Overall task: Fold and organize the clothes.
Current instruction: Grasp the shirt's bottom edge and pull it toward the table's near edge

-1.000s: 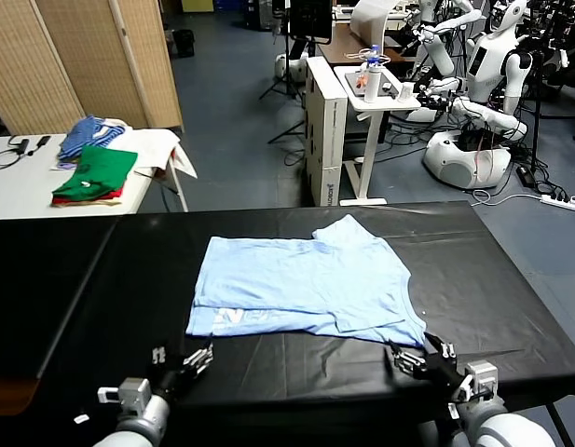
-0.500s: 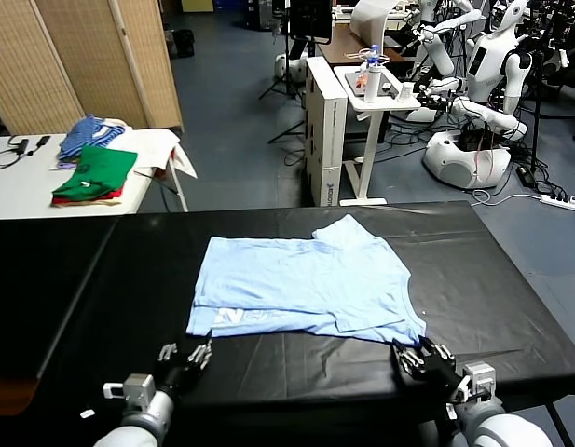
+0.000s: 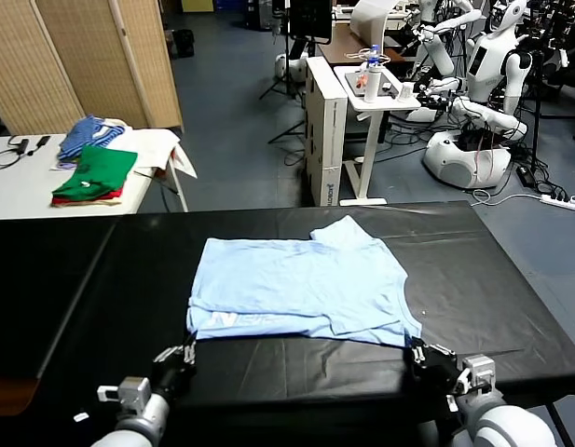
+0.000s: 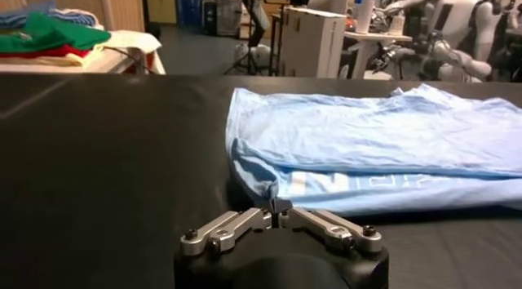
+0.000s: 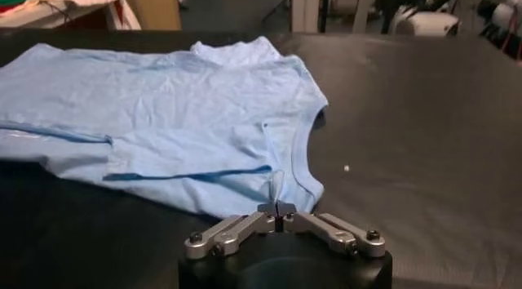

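Grey floor (image 3: 231, 140), wicker screens (image 3: 91, 56), white side table (image 3: 17, 182), idle robots (image 3: 483, 84).

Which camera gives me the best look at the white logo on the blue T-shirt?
The left wrist view: the white logo lies close on the T-shirt, just beyond the shut left gripper. The head view shows it small near the shirt's near-left corner. The right wrist view doesn't show it.

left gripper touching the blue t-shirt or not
Touching. In the left wrist view the left gripper has its fingers closed on the T-shirt's near corner, fabric pinched at the tips.
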Robot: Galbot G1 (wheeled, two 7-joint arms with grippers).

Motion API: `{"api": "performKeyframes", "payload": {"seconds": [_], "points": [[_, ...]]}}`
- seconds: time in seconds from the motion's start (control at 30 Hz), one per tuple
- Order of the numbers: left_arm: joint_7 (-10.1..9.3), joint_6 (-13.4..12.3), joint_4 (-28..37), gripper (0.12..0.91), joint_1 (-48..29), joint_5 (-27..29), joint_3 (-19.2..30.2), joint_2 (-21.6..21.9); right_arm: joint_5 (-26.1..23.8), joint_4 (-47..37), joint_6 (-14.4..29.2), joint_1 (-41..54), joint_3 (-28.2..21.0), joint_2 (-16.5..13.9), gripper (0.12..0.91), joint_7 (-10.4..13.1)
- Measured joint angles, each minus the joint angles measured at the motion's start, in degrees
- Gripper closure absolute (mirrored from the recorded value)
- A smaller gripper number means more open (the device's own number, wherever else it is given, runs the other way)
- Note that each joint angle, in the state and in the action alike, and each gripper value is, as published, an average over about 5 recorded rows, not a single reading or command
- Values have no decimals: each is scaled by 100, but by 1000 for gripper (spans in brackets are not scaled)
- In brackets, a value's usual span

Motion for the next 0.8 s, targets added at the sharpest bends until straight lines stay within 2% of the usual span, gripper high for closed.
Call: {"api": "performKeyframes", "payload": {"seconds": [0.33, 0.43, 0.5, 0.6, 0.8], "points": [[-6, 4, -323, 884, 658, 72, -301, -3, 148, 161, -274, -67, -45, -248, 880, -2], [-12, 7, -359, 884, 762, 84, -365, 3, 142, 195, -345, -90, -56, -243, 832, -70], [-20, 19, -382, 880, 808, 112, -387, -6, 129, 243, -422, -116, -50, -241, 739, -129], [-52, 69, -445, 798, 866, 152, -394, -31, 123, 343, -522, -165, -17, -254, 551, -165], [-231, 325, -650, 437, 1021, 89, -441, -12, 256, 620, -700, -237, 112, -332, 198, -17]]}}
